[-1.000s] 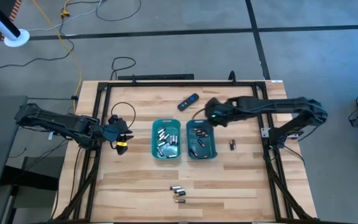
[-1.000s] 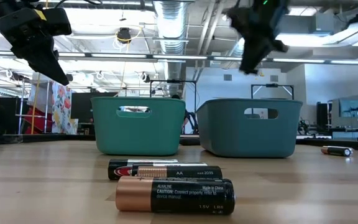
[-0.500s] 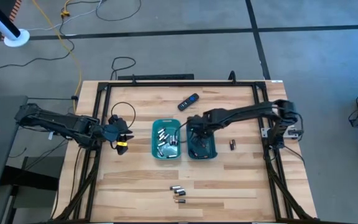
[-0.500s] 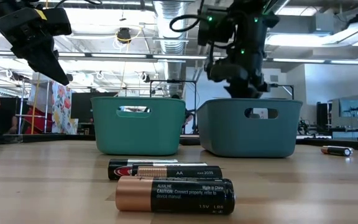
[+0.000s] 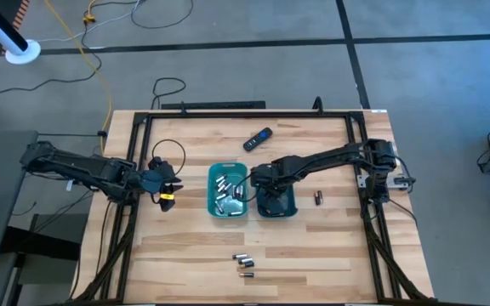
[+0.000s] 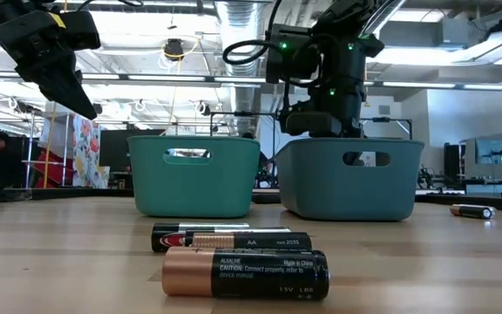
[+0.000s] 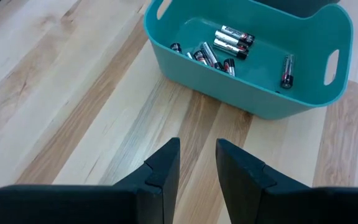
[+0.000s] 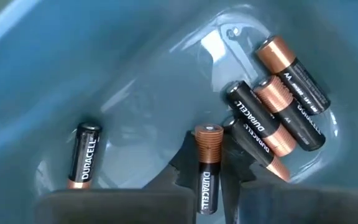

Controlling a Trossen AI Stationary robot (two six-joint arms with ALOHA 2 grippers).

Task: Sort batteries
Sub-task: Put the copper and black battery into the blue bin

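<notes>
My right gripper (image 8: 207,171) is inside the right teal tray (image 5: 276,204) and is shut on a dark battery with a coppery end (image 8: 207,163). It also shows in the high view (image 5: 262,183). In the low view (image 6: 321,96) the tray wall hides its fingertips. Several more dark batteries (image 8: 278,93) lie on the tray floor. The left teal tray (image 5: 228,190) holds silvery batteries (image 7: 229,43). Loose batteries (image 5: 243,261) lie near the front edge, and two lie right of the trays. My left gripper (image 5: 165,185) waits at the table's left, open and empty. My right gripper pinches the battery's dark body (image 8: 205,183) between its two fingers. The battery lies along the fingers, and its coppery end (image 8: 208,138) sticks out past the fingertips. The fingers point down into the right tray. The battery's end is over the tray floor, beside the batteries lying there.
A black remote (image 5: 258,138) lies on the table behind the trays. A black cable (image 5: 170,151) loops near my left gripper. Bare wood lies between the trays and the loose batteries (image 6: 234,262) at the front.
My right gripper has moved toward the table's left and near edge, from behind the right tray's far right corner to over the tray. It has gone down into the tray.
</notes>
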